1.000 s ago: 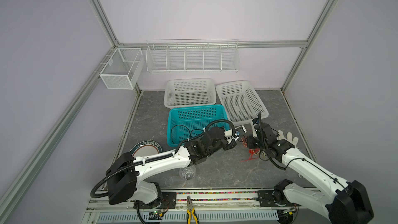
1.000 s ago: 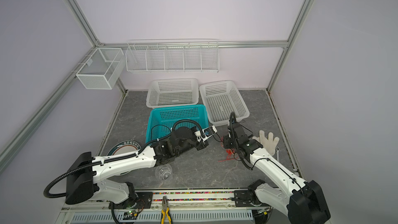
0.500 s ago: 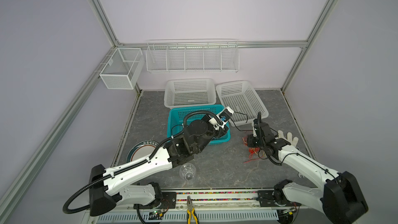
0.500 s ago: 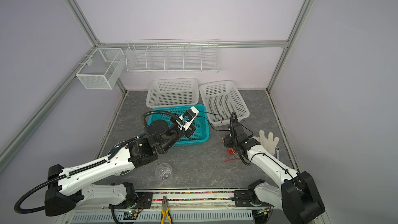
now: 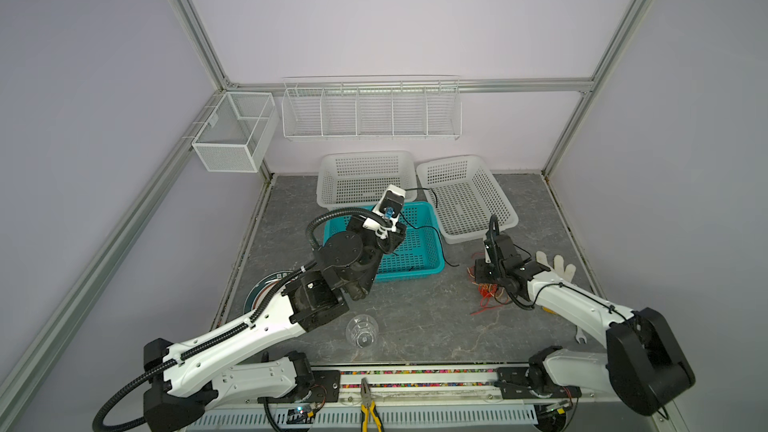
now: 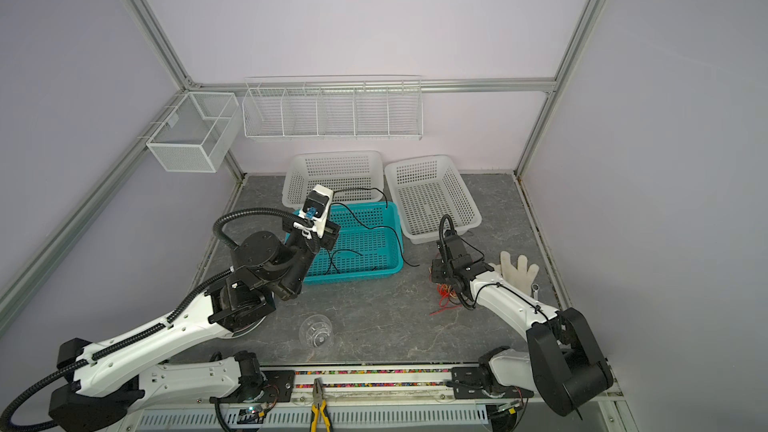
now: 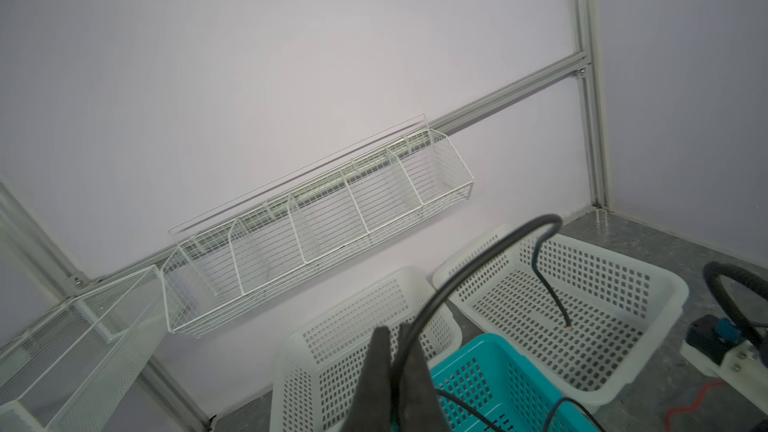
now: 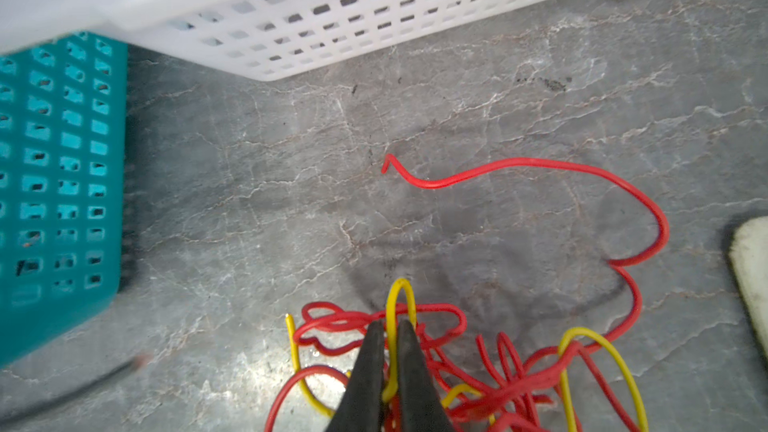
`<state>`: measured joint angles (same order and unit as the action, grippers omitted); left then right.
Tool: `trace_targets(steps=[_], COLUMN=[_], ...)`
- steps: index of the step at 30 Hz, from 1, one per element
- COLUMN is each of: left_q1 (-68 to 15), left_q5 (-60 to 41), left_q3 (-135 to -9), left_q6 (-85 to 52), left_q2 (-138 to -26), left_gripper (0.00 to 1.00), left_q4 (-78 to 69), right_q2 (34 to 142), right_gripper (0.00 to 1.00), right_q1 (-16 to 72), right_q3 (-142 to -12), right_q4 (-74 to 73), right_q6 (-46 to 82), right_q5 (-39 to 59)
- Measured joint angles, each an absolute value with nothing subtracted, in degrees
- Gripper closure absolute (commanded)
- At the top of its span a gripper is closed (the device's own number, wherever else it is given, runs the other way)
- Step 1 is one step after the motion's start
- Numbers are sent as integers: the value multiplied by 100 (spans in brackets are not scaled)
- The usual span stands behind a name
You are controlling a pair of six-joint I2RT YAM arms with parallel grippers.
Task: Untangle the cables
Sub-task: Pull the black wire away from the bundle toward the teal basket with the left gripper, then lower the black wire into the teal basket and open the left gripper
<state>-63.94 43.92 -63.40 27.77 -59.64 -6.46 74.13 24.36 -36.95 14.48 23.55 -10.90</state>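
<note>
Though snarled among red, yellow cable (image 8: 401, 284) tight in right claw (image 8: 388, 324), black cable (image 7: 544, 219) in left claw (image 7: 392, 328).

Right wrist view: tangle of thin red and yellow wires (image 8: 478, 367) ran off the frame edge; white fabric glove (image 8: 752, 284) was cropped too; thin black wire (image 8: 83, 387) was a blur. Left wrist view: left gripper (image 7: 394, 330) fingers (image 7: 374, 380) were out of focus. Both top views: dark round plate (image 5: 259, 297) sat mostly hidden under the left arm (image 5: 249, 326).

Left arm (image 5: 249, 326) raised, left jaws pinched tight; right arm (image 5: 573, 303) low, right jaws likewise pinched.
</note>
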Motion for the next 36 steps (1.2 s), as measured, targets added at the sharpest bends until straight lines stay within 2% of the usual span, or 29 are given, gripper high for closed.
trace_targets(steps=[10,16,23,36], left_q1=[-5380,-4753,-4700,-4698], left_q5=[5063,4906,4362,3605], left_q3=[-6182,-5699,-5352,-5612], left_q6=[2716,2287,1859,1197], left_q2=[-5642,-5839,-6587,-8283], left_gripper=[100,100,100,100], left_q4=[-285,174,528,1286], right_q2=[7540,7540,7531,7448], right_gripper=[90,90,90,90], right_q1=[2436,2436,2436,2436], right_q3=[-3804,-3804,-3804,-3804], right_q4=[1406,1393,1382,1387], right_q6=[2355,2355,2353,2353], right_q5=[-1039,-945,-851,-742])
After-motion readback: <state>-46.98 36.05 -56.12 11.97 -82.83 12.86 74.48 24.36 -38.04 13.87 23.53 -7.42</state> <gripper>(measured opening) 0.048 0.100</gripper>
